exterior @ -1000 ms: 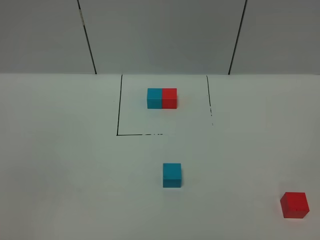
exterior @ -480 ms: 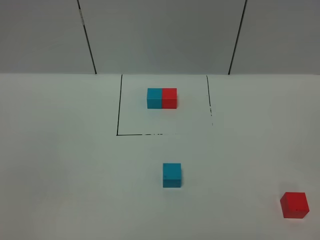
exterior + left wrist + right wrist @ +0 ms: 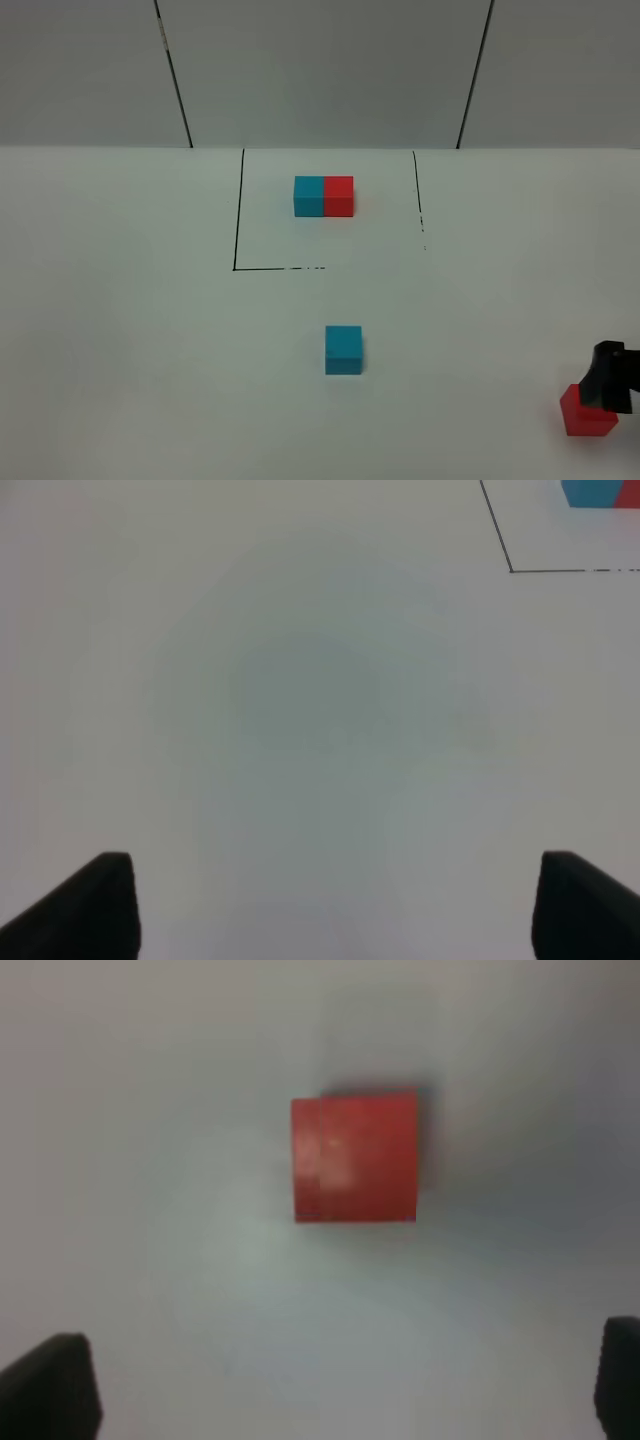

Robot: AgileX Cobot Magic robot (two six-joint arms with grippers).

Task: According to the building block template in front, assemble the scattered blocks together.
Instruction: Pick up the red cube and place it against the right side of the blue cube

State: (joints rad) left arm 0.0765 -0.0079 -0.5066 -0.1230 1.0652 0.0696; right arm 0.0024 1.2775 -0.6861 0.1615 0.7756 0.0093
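**My right gripper hangs over red cube**

Its fingers stand spread wide, gripping nothing, above the plain matte red cube near the table's right edge. The equal-sized cyan cube sits mid-table, well apart. The template, cyan left joined to red right, lies inside the black outline farther back. My left gripper, fingers also released, hangs over white table.

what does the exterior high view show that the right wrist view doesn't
Only exterior high: the loose cyan cube, and the joined cyan-red template inside the black outline. Only right wrist: the red cube unobstructed, and how wide apart the right fingers stand. Both: the red cube, the white table, and something of the right fingers.
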